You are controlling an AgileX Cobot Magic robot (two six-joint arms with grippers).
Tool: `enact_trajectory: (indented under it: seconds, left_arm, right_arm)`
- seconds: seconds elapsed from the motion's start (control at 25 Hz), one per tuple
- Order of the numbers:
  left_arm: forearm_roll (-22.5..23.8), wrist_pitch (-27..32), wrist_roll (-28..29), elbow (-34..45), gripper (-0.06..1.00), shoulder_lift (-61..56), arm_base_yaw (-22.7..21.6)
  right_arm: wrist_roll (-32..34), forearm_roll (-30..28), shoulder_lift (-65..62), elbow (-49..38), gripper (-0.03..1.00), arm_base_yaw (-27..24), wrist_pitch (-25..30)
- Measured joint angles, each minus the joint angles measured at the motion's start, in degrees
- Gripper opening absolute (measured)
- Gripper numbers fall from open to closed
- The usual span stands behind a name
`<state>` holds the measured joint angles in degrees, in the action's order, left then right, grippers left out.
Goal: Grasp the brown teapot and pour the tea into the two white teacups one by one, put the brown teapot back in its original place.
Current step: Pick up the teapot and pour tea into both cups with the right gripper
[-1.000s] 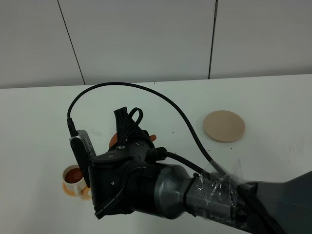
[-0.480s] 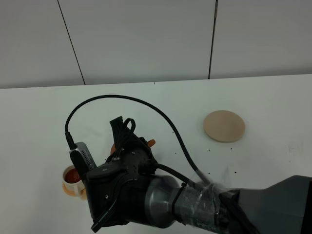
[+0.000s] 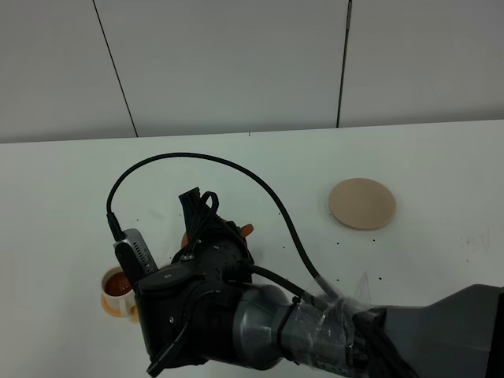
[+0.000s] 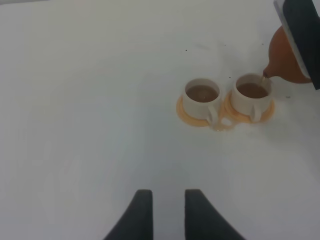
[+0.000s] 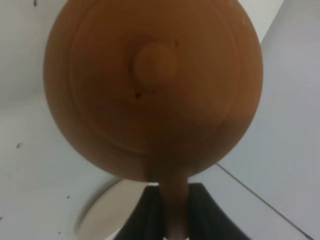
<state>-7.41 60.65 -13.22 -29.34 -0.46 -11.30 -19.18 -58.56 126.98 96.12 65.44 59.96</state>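
- Spreading under everything is the white desk (image 3: 71,181), with a pale panelled wall behind it.
- Right arm (image 3: 260,327), dark and bulky with a looping black cable, reaches across to the cups and hides most of what it carries in the high view.
- Coaster (image 3: 361,204), flat, round and beige, lies bare on the desk, well apart from the cups and on the arm's far side from them.
- Teapot (image 5: 152,90), reddish-brown with a knobbed lid, is tipped over; in the left wrist view its spout touches the rim of one cup.
- Right fingers (image 5: 200,210) are clenched on the teapot's handle, one on each side of it.
- Left fingers (image 4: 142,212) stand parted and hold nothing, above bare desk well short of the cups.
- Cups: two white handled ones sit just beside each other, saucers touching. The cup (image 4: 252,96) under the spout holds brown tea; the other cup (image 4: 201,97) is also filled.
- Saucers (image 4: 192,115), orange, sit one under each cup.
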Motion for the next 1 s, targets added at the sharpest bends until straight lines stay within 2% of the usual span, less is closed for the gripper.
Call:
enact_trajectory:
  seconds: [0.52, 1.0]
  left_arm:
    - [0.0, 0.0, 0.0, 0.0, 0.23, 0.0, 0.0]
    - [0.0, 0.0, 0.0, 0.0, 0.23, 0.0, 0.0]
  right_arm:
    - [0.06, -0.05, 0.0, 0.06, 0.1, 0.0, 0.27]
    - [-1.55, 5.11, 0.0, 6.23, 0.1, 0.0, 1.4]
